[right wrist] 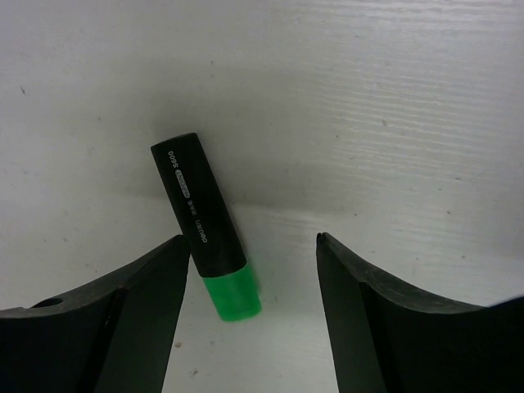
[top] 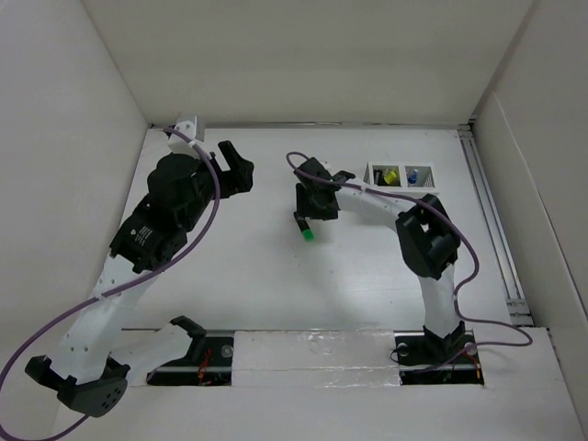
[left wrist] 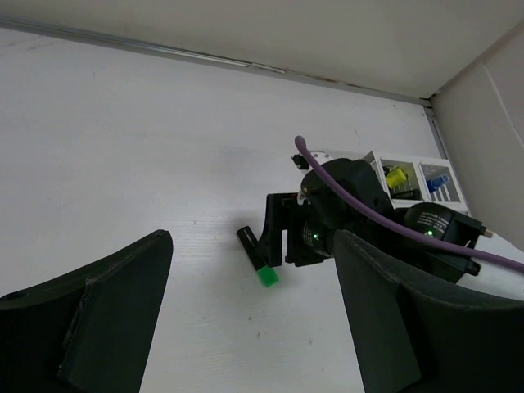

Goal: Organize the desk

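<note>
Right gripper [right wrist: 254, 246] spread wide over the marker [right wrist: 205, 221], which lies tilted just beside one finger, with bare desk [right wrist: 368, 123] across to the other. Organizer [top: 402, 166] stands near its far side, a little way from the back wall [top: 312, 55]. Left gripper [top: 234, 170] is open and well apart at far left. An open strip of desk runs between the arms.

Soft, diffuse light, brightest in the top view; the left wrist view is dimmer, greyer. A blurred shadow spreads at 3 o'clock from the marker [right wrist: 199, 221] on the desk [right wrist: 368, 98]
</note>
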Motion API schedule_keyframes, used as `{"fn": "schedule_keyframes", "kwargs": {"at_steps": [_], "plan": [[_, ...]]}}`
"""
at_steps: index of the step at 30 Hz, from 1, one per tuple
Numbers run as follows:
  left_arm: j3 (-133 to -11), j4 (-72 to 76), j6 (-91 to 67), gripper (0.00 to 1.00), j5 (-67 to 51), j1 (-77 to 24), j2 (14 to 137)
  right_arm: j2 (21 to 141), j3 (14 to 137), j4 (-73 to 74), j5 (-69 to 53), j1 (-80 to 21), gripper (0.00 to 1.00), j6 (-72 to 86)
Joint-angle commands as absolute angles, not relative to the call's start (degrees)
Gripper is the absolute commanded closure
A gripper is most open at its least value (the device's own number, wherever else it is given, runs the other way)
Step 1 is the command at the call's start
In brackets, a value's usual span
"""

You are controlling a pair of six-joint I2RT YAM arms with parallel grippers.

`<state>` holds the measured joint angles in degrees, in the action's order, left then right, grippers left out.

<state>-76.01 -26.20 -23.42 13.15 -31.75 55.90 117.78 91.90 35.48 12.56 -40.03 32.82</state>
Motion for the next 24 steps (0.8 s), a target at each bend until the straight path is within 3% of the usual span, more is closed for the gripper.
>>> {"fn": "schedule_keyframes", "kwargs": {"at_steps": [1,9,15,18,19,22,24], "plan": [[-77.2,-26.0,-23.6,0.24,14.3,-31.6,54.5,118.7,96.0,35.9,9.8,-41.0,0.31,30.8],[-77.3,-26.1,-23.4,0.24,14.5,-31.6,54.0,124.7,99.4,36.9,10.5,-41.5,0.35,30.8],[-77.7,-26.6,-23.1,0.24,15.0,-31.6,53.4,128.9,103.4,39.3,13.1,-41.5,0.46,31.4],[-77.7,-27.0,-23.1,0.24,15.3,-31.6,53.1,130.0,104.9,40.6,13.5,-41.5,0.61,31.6],[-77.6,-27.0,-23.1,0.24,15.3,-31.6,53.0,130.3,105.2,40.6,13.6,-41.5,0.73,31.6],[-77.3,-27.0,-23.4,0.24,15.2,-31.6,52.9,129.3,105.6,41.6,13.7,-41.5,0.95,32.3],[-76.9,-26.7,-23.6,0.24,14.9,-31.6,52.9,127.0,105.8,41.2,13.1,-41.0,0.97,32.5]]}}
